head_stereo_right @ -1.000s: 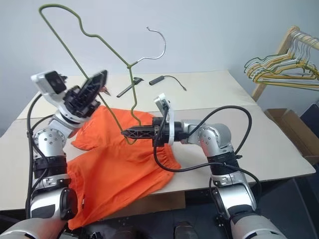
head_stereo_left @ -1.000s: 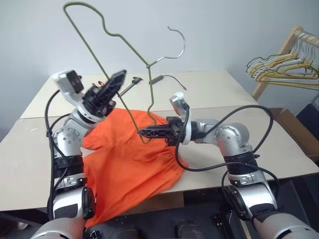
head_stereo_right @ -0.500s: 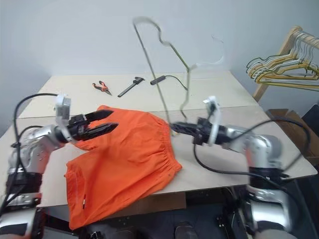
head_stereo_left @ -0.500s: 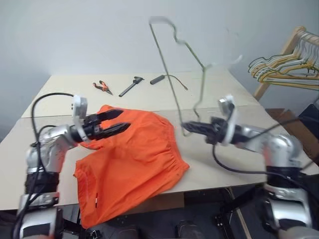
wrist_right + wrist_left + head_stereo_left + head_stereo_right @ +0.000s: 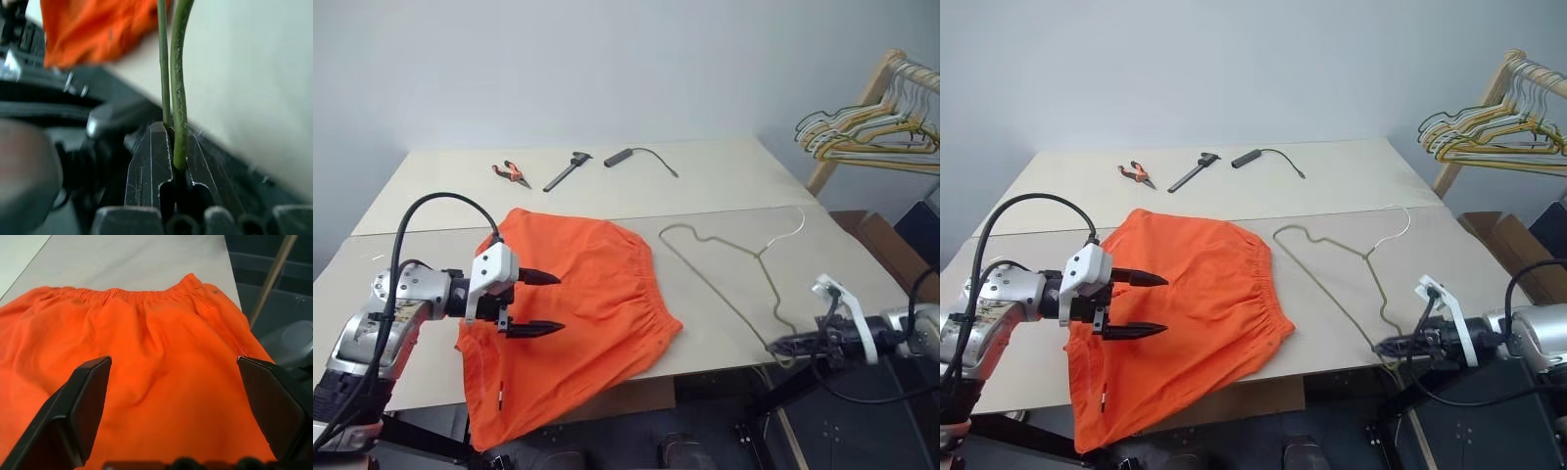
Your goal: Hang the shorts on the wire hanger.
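- The shorts (image 5: pixel 578 304) are bright orange thin fabric, spread flat on the table's near half, with the gathered elastic waistband toward the wire hanger and one leg drooping over the near edge.
- The wire hanger (image 5: pixel 724 259) is a thin olive-grey triangular frame held by its near corner in the right gripper above the table, just beside the waistband and seemingly apart from it. Its pale hook points toward the far right, and its near corner reaches the table's front edge.

No legible text, label, brand, number or sign appears on any surface in these views.
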{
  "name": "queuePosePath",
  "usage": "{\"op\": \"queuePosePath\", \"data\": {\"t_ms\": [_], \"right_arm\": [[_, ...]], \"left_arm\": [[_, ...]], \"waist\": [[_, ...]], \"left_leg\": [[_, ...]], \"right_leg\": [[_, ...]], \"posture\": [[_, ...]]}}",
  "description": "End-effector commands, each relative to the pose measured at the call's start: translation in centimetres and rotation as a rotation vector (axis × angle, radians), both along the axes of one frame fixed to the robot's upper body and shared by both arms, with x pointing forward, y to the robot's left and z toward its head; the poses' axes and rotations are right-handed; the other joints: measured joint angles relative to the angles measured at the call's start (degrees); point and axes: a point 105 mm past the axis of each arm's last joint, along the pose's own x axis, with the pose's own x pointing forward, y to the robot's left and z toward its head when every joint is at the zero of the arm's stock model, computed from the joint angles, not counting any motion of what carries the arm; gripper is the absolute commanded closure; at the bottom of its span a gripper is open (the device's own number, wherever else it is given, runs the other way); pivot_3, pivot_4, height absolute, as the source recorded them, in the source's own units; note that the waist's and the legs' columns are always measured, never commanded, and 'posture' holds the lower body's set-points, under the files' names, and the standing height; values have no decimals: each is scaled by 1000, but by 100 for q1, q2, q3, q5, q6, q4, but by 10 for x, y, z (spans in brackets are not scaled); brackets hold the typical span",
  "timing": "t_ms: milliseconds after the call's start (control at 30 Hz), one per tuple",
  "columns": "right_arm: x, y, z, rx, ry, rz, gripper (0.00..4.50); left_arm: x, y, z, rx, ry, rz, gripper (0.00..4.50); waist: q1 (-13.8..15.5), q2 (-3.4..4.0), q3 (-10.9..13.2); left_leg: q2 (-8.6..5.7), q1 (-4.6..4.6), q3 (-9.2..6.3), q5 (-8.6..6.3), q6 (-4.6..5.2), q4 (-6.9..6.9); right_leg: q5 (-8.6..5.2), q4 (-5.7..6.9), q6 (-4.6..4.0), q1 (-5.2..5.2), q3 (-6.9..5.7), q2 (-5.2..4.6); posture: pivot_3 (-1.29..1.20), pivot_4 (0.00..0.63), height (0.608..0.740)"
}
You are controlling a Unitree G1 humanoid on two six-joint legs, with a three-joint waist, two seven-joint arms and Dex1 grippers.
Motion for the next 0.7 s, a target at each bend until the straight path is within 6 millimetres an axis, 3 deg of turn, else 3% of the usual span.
{"op": "queuePosePath", "data": {"t_ms": [33,233,500,700], "right_arm": [[2,-9,-5,-22,55,12,4500],[12,-5,-25,-72,133,11,4500],[20,6,-17,12,129,-7,4500],[16,12,-12,52,131,19,4500]], "left_arm": [[-2,0,5,27,-38,-9,35],[0,1,6,19,-48,10,35],[-6,4,1,25,-33,21,35],[-7,0,-3,19,-23,16,35]], "waist": [[1,3,1],[23,5,2],[162,8,4],[196,8,4]], "left_leg": [[0,3,1,0,0,0],[0,5,3,0,0,0],[-4,1,2,-1,1,0],[-4,2,2,-1,1,0]], "right_leg": [[0,1,0,1,2,0],[0,5,0,-2,6,4],[0,5,0,-4,6,-2],[0,7,0,-3,5,-1]], "posture": [[-33,0,740],[-22,0,740],[-3,0,740],[-7,0,740]]}}
